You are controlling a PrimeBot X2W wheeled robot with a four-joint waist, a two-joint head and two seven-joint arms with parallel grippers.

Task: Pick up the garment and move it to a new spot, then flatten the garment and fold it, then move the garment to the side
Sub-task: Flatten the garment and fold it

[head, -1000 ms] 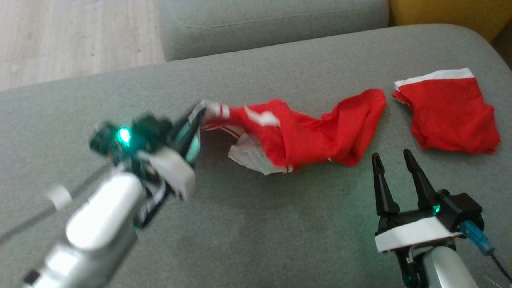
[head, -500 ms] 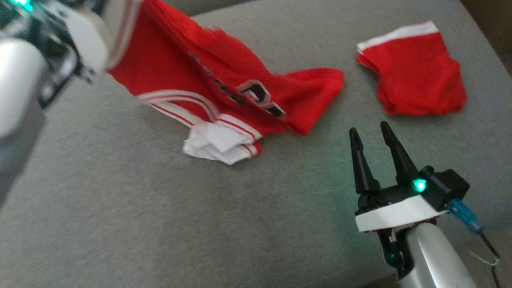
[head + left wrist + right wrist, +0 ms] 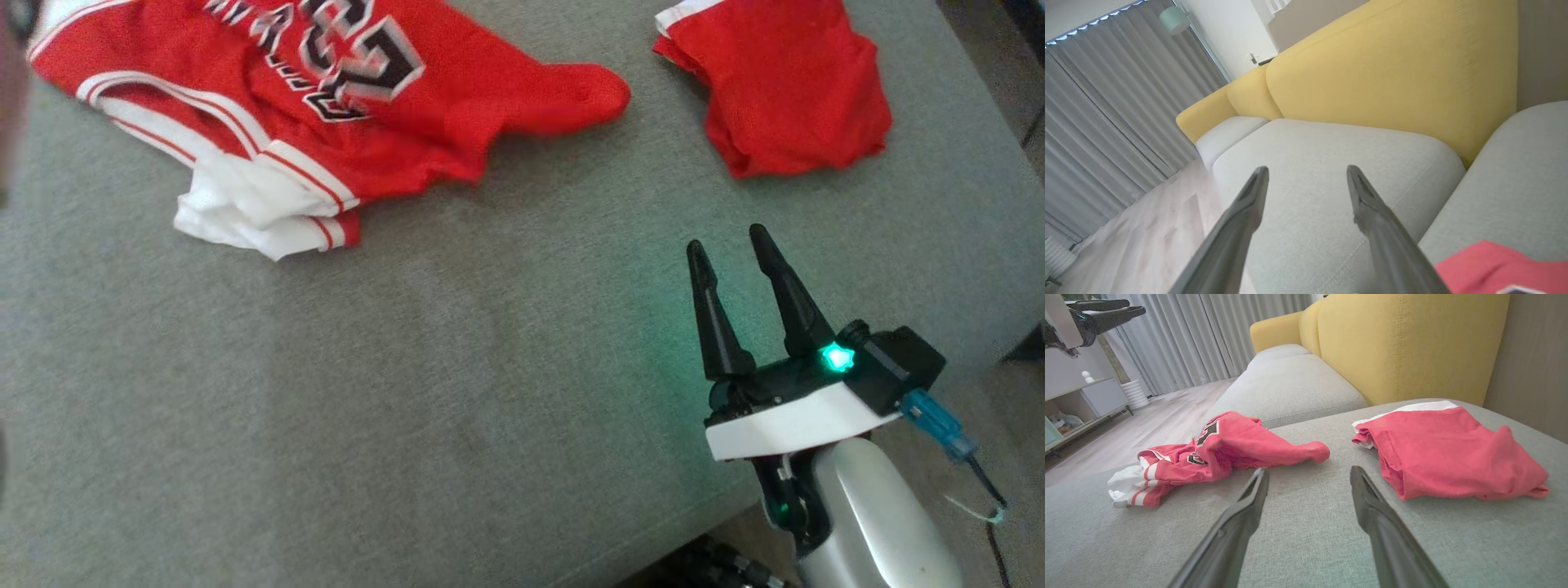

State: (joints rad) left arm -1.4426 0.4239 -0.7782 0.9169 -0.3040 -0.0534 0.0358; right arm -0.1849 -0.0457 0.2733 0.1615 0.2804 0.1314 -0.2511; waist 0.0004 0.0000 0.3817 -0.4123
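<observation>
The jersey point(image 3: 457, 106), lying crumpled on the grey cushion point(image 3: 408, 392) with left hand point(image 3: 1306, 175) and right hand point(image 3: 727, 241) both spread and empty, is judged light and limp, best pinched at its white-banded edge point(image 3: 245, 214).

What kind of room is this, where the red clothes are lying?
Most likely a living room in a home: a sofa with yellow backrests and grey seat cushions, long grey curtains, and a pale wooden floor.

Open stretch of grey cushion point(image 3: 408, 392) up front — red jersey point(image 3: 457, 90) and second red garment point(image 3: 792, 90) beyond
</observation>
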